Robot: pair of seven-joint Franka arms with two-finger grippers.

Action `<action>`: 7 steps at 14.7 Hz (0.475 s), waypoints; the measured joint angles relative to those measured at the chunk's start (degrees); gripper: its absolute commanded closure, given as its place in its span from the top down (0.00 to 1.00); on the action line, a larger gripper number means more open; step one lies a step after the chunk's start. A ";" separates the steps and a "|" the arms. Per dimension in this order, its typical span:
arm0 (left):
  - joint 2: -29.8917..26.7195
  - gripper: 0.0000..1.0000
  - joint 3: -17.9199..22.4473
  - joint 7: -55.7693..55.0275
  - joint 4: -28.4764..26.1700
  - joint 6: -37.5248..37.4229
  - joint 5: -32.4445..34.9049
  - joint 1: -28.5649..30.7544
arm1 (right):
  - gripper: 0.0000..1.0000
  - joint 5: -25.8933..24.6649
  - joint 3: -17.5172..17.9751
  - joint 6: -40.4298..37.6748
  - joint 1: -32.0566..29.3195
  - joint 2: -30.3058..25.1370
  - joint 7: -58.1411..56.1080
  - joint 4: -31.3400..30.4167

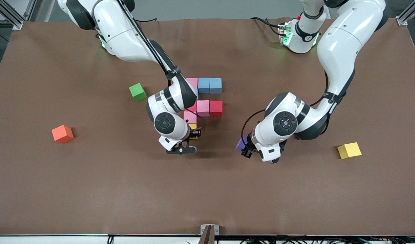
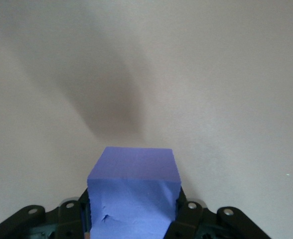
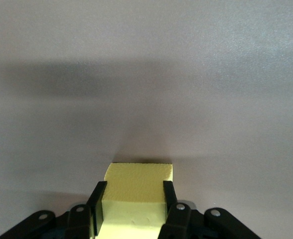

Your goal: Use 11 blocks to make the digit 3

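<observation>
Over the table (image 1: 92, 189), each gripper clamps one block.

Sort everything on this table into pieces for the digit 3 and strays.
For the job: the laid cubes, pink, blue and red; yellow cube in the right end effector; purple cube in the left end effector.
Lying about: green cube; orange cube; loose yellow cube, possibly spare.

Matte foam purple block (image 2: 132, 191); glossy white plastic arm (image 1: 339, 44); matte brown table (image 1: 92, 189).
</observation>
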 measured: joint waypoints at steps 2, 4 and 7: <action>0.43 0.22 -0.02 -1.89 0.00 1.30 0.00 -0.43 | 0.33 0.00 -0.01 0.00 0.00 0.00 -0.74 0.00; 0.74 0.22 -0.03 -5.15 0.00 1.80 0.00 -1.30 | 0.33 0.00 -0.01 0.00 0.00 0.00 -0.87 0.00; 1.09 0.22 0.06 -10.79 0.00 3.12 0.00 -3.06 | 0.38 0.00 -0.01 0.00 0.00 0.00 -0.88 0.00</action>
